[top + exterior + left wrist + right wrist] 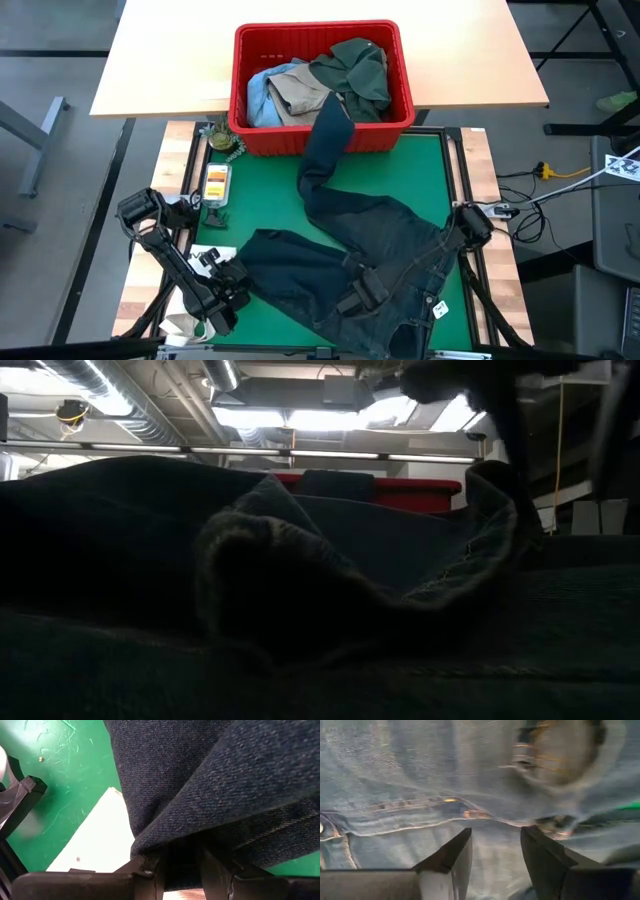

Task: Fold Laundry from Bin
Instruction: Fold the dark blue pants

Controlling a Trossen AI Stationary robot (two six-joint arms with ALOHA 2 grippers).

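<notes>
A: Nearest the front edge, the left gripper (pixel 238 285) pinches a fold of the dark trousers (pixel 330 260); in its wrist view the cloth sits clamped between the 2 fingers (pixel 150 870).

B: And the right gripper (pixel 362 292)?

A: It hangs over the waistband part, near the middle of the green mat (pixel 270 200). Its wrist view shows the 2 fingers parted with denim seams under them and nothing between them, so it holds nothing.

B: Where does the garment lie?

A: Spread crumpled over the mat's near half, 1 leg trailing back and draped over the front wall of the red bin (pixel 390 130). Inside the bin, a light blue piece (pixel 260 95), a khaki piece (pixel 300 92) and a green shirt (pixel 355 65) are piled.

B: So which step is this?

A: Likely pulling the first garment out and laying it flat; no fold is made yet, and 3 pieces wait.

B: Next?

A: Probably the right claw needs to close on the waistband, then both draw the leg clear of the bin without snagging its rim.
</notes>
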